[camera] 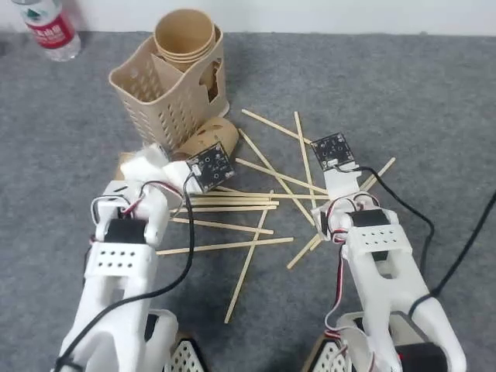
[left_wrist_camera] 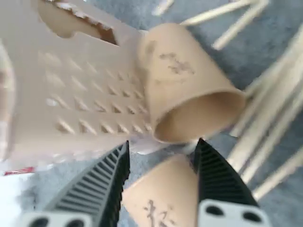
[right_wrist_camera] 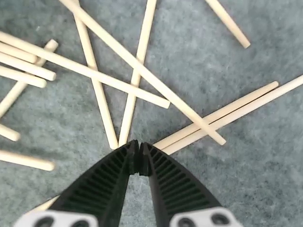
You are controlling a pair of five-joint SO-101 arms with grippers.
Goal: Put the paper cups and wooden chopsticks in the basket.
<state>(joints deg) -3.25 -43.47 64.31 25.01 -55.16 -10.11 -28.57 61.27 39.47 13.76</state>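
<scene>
A beige perforated basket (camera: pixel 167 93) stands at the back left with stacked paper cups (camera: pixel 184 35) inside. One paper cup (camera: pixel 211 138) (left_wrist_camera: pixel 189 99) lies on its side against the basket. My left gripper (camera: pixel 159 161) (left_wrist_camera: pixel 161 153) is above the mat beside it, part open, with a second paper cup (left_wrist_camera: pixel 158 205) showing between its fingers. Several wooden chopsticks (camera: pixel 256 194) (right_wrist_camera: pixel 137 71) lie scattered on the grey mat between the arms. My right gripper (camera: pixel 333 186) (right_wrist_camera: pixel 140 158) hovers over them, shut and holding nothing.
A plastic bottle (camera: pixel 48 27) with a red label lies at the back left corner. The grey mat (camera: pixel 418 101) stretches bare to the right and behind the chopsticks. Black cables trail from both arms.
</scene>
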